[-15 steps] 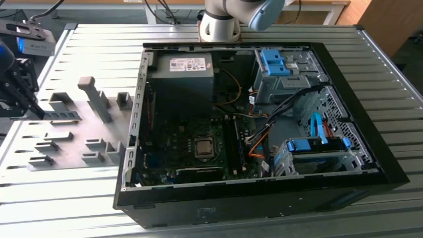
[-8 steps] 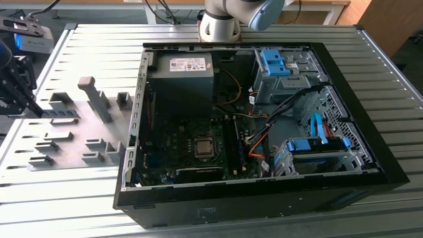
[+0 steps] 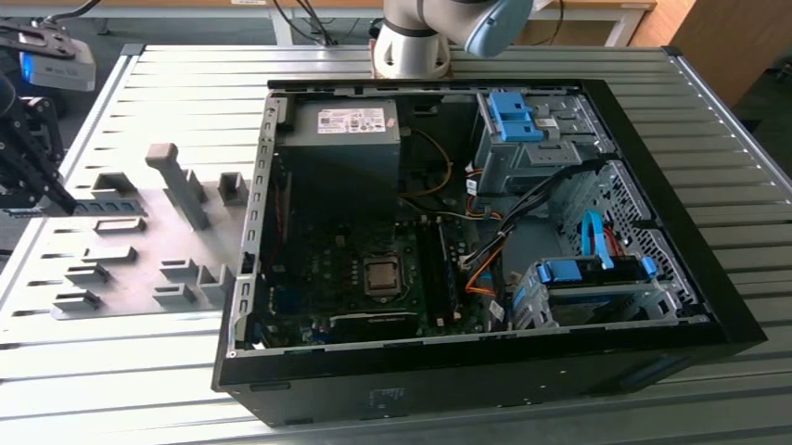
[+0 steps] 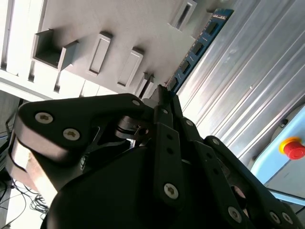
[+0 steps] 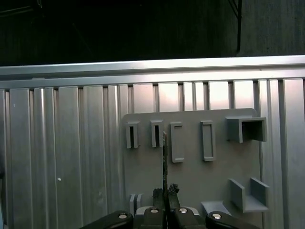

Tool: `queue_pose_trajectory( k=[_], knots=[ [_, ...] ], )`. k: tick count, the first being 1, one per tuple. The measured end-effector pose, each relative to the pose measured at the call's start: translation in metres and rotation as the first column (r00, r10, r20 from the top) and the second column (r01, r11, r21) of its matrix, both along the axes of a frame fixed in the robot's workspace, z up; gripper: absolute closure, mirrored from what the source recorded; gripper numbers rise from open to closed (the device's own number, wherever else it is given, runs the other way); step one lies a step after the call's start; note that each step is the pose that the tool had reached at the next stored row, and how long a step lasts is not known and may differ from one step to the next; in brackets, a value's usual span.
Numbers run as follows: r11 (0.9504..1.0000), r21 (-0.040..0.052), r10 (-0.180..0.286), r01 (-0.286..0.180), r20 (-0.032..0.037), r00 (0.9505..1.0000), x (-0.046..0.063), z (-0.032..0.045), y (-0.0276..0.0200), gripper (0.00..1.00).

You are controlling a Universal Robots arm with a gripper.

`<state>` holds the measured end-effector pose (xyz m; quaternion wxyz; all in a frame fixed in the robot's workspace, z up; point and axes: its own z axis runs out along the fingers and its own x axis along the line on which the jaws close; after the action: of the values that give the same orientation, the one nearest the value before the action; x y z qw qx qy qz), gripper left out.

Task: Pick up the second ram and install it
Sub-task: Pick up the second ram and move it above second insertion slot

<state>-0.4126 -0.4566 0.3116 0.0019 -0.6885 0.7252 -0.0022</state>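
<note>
Pinching the second ram near its middle, the fingers of the gripper are closed almost together on the board. The dark strip runs straight out from their tips, above the gray holder plate. The ribbed metal desk lies beyond. An open computer case sits well apart, toward the exterior view's right.

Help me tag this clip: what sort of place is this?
Probably a robot test bench for computer assembly: an open computer case on a ribbed metal table, beside a gray holder plate.
</note>
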Motion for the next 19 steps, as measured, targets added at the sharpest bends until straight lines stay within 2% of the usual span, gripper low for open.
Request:
queue_pose_trajectory(
  k=[4,19],
  knots=[
    [1.0000,-0.0005,0.005,-0.005,-0.0002,1.0000,0.000,0.0025,0.0007,0.86],
    [1.0000,-0.0010,0.005,-0.005,-0.0002,1.0000,0.000,0.0273,0.0020,0.86]
  ],
)
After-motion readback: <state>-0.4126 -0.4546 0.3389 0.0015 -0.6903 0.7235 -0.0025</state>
